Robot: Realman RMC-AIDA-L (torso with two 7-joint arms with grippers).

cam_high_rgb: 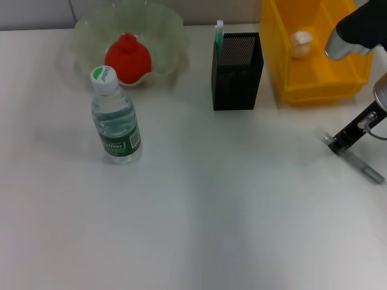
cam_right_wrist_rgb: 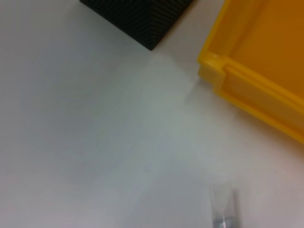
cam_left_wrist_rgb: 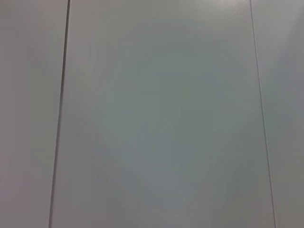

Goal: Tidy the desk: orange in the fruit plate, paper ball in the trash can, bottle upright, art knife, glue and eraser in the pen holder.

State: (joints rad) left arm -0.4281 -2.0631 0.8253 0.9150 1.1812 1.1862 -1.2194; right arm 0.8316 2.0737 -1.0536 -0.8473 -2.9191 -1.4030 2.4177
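The orange (cam_high_rgb: 128, 58) lies in the glass fruit plate (cam_high_rgb: 169, 30) at the back left. In front of it the bottle (cam_high_rgb: 116, 118) stands upright. A green and white slim thing (cam_high_rgb: 219, 33) sticks up out of the black mesh pen holder (cam_high_rgb: 237, 72); I cannot tell which item it is. The paper ball (cam_high_rgb: 301, 41) rests inside the yellow trash can (cam_high_rgb: 314, 90). My right gripper (cam_high_rgb: 341, 145) hangs low over the table at the right edge. A slim grey bar (cam_high_rgb: 363, 168) lies at its tip, either the art knife or a gripper part. Glue and eraser are hidden.
The right wrist view shows a corner of the pen holder (cam_right_wrist_rgb: 147, 23), the trash can's rim (cam_right_wrist_rgb: 247, 85) and a translucent piece (cam_right_wrist_rgb: 222, 209) over white tabletop. The left wrist view shows only a plain grey panel (cam_left_wrist_rgb: 156, 118) with seams.
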